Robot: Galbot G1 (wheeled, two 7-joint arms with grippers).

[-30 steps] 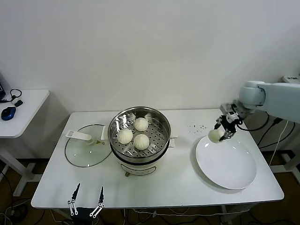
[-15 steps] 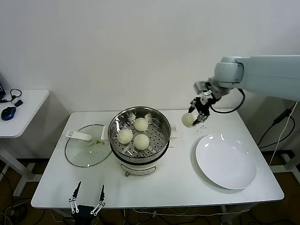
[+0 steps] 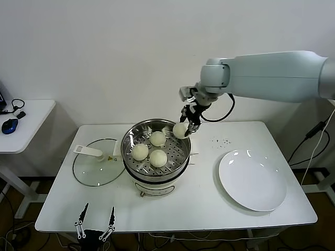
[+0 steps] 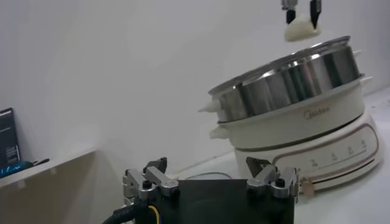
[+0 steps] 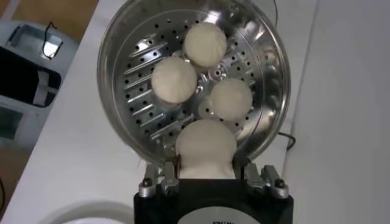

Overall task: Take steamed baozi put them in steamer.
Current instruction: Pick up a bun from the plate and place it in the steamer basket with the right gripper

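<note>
My right gripper is shut on an off-white baozi and holds it above the right rim of the steamer, a shiny steel pot on a white base. Three baozi lie on its perforated tray. In the right wrist view the held baozi sits between the jaws over the pot's rim, with the three others beyond. The left wrist view shows the steamer from the side and the held baozi above it. My left gripper is parked open below the table's front edge.
A glass lid with a white handle lies flat left of the steamer. A round white plate lies bare at the right of the white table. A side table with a mouse stands far left.
My right gripper has carried the baozi from above the plate leftward across the table to above the steamer's right rim. The left arm has not moved.
</note>
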